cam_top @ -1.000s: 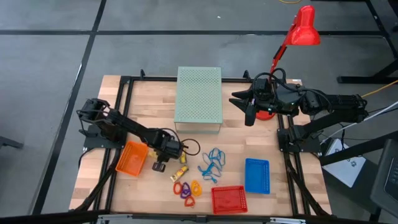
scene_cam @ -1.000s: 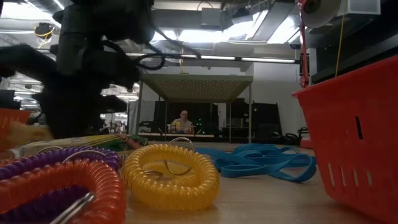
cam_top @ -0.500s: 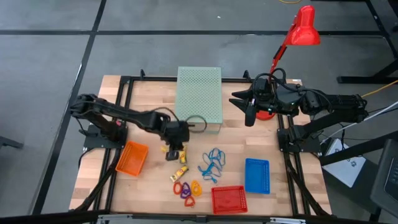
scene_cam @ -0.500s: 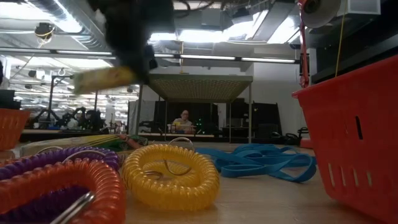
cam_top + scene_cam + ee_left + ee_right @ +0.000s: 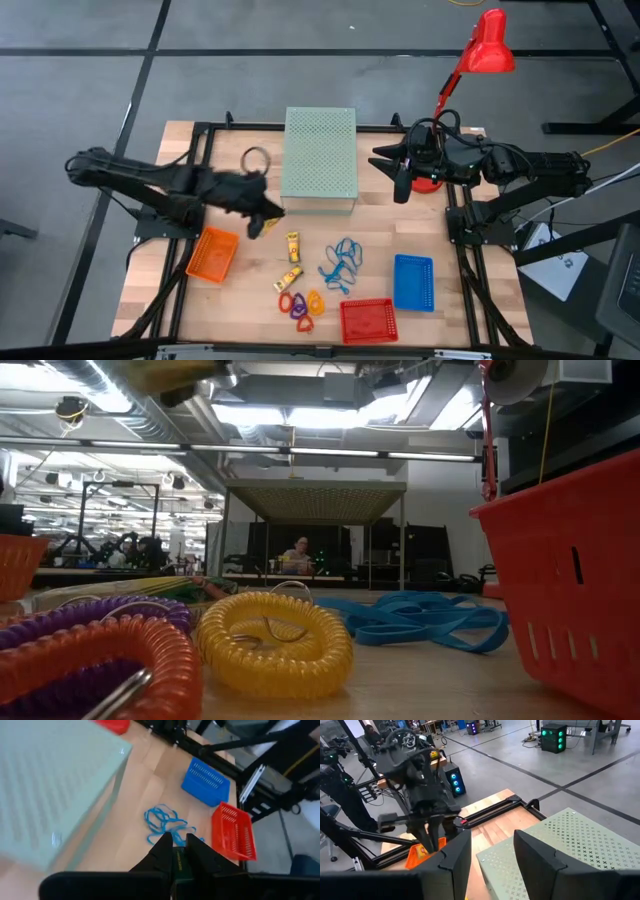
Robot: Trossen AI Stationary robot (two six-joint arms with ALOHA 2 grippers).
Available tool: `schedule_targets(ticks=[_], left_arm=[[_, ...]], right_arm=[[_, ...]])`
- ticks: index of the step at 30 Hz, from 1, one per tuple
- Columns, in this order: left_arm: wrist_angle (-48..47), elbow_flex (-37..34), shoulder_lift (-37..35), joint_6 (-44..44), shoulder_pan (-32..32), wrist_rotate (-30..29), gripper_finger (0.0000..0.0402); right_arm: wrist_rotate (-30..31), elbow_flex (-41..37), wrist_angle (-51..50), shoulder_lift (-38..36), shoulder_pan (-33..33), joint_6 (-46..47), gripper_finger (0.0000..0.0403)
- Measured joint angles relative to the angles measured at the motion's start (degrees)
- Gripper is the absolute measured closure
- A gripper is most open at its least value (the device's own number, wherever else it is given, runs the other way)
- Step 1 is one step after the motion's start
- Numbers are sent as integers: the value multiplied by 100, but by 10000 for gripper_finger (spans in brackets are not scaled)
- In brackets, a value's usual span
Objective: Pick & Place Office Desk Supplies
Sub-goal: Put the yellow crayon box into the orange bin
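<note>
- Left end effector (image 5: 258,218) is clamping shut on one yellow stubby piece (image 5: 178,864). The piece is sitting between the fingertips, lifted clear of the wooden desk (image 5: 190,160).
- Key relation: the orange plastic mesh basket (image 5: 212,255) is lying below the held piece. The piece is hanging just off the basket's far right corner, not over the opening yet.
- My read: the drop needs a short pull back over the basket before the fingers let go.
- Long axis of the held piece: looking diagonal in the high view, but too blurred in the low view to call.
- Left arm is raised and stretched out across the desk, passing the far side of the orange basket. It's the nearer arm by a wide margin.
- Two more yellow stubby pieces (image 5: 292,244) are lying on the desk right of the orange basket.
- Coiled ring clips in orange, purple and yellow (image 5: 300,303) are lying further right of the basket and nearer the desk's front edge.
- The tangle of thin blue loops (image 5: 342,262) is sitting beyond those, well right of the basket.
- Right end effector (image 5: 400,172) is waiting with fingers apart and nothing between them, well away from the orange basket, past the pale green perforated box (image 5: 320,155).
</note>
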Motion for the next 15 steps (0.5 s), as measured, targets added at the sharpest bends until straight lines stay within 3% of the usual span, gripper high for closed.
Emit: schedule_targets(ticks=[4,8,15], left_arm=[[-120,-871,-646,-1151,-906,-838,374],[-300,-1348,-1027,-2075,-1691,-1257,375],[-1519,-1481,-1329,-2754,-2519,-1054,375]], right_arm=[[69,0,26,0,0,22,252],[196,0,42,0,-4,26,252],[349,0,39,0,-90,72,252]])
